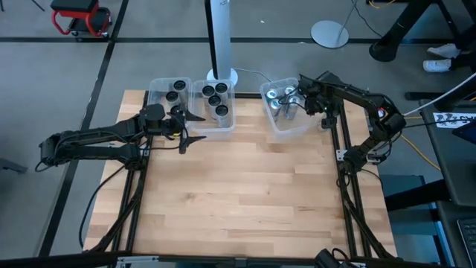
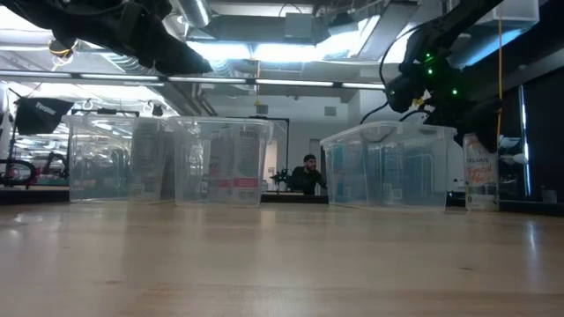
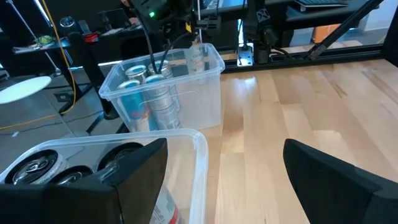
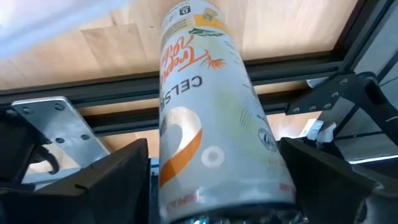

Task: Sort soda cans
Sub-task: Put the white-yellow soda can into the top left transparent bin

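Three clear bins stand along the table's far edge. The left bin (image 1: 168, 92) and the middle bin (image 1: 216, 104) hold pale soda cans (image 1: 215, 98) with black tops. The right bin (image 1: 286, 110) holds silver soda cans (image 3: 152, 93). A white soda can with orange print (image 4: 211, 118) stands upright on the table's right edge beside the right bin (image 2: 478, 172). My right gripper (image 4: 214, 168) hangs over it, open, pointing steeply down, one finger on each side of the can's upper part. My left gripper (image 1: 195, 128) is open and roughly level at the middle bin's near left corner, with nothing between its fingers (image 3: 230, 180).
The table's black frame rail (image 4: 186, 93) and a metal bracket (image 4: 56, 130) run just beside the white can. A white pole base (image 1: 222, 74) stands behind the bins. A person (image 2: 308, 173) sits beyond the table. Bare wood (image 1: 238, 201) covers the near half.
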### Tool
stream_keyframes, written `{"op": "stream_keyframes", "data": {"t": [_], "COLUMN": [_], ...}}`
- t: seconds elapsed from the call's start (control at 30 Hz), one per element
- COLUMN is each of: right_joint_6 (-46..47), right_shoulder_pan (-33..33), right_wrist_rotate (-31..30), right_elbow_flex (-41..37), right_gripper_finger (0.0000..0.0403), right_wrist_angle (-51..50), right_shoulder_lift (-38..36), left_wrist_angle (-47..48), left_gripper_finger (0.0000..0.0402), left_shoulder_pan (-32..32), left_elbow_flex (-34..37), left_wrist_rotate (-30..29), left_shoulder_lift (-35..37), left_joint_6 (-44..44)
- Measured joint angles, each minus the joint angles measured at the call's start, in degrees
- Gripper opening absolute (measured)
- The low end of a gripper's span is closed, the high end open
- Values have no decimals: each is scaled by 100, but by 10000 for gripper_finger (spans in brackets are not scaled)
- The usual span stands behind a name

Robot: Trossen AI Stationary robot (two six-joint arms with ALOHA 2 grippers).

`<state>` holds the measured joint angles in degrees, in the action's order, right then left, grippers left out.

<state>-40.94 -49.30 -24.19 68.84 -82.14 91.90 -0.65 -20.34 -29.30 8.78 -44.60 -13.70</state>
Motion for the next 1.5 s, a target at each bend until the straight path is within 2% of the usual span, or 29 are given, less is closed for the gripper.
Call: {"op": "stream_keyframes", "data": {"t": [0.23, 0.33, 0.5, 0.53, 1.0, 1.5], "right_joint_6": [-52, -96, -210, -248, -152, -129], "right_shoulder_pan": [0, 0, 15, 15, 138, 408], "right_wrist_rotate": [-36, -44, -165, -180, -689, -1601], "right_elbow_flex": [-86, -88, -88, -74, 832, 2686], "right_gripper_finger": [352, 323, 252, 249, 259, 252], "right_wrist_angle": [92, 89, 23, -2, -822, -797], "right_shoulder_lift": [-11, -11, -11, -9, -50, -72], "left_wrist_angle": [-2, -2, -2, -3, -4, -4], "left_gripper_finger": [308, 308, 308, 308, 308, 308], "left_shoulder_pan": [1, 0, 0, 0, 0, 1], "left_elbow_flex": [0, 0, 0, 0, 0, 0], "left_wrist_rotate": [0, 0, 0, 0, 0, 0], "left_shoulder_lift": [0, 0, -1, 0, -1, 0], "left_joint_6": [-19, -21, -21, -21, -21, -21]}}
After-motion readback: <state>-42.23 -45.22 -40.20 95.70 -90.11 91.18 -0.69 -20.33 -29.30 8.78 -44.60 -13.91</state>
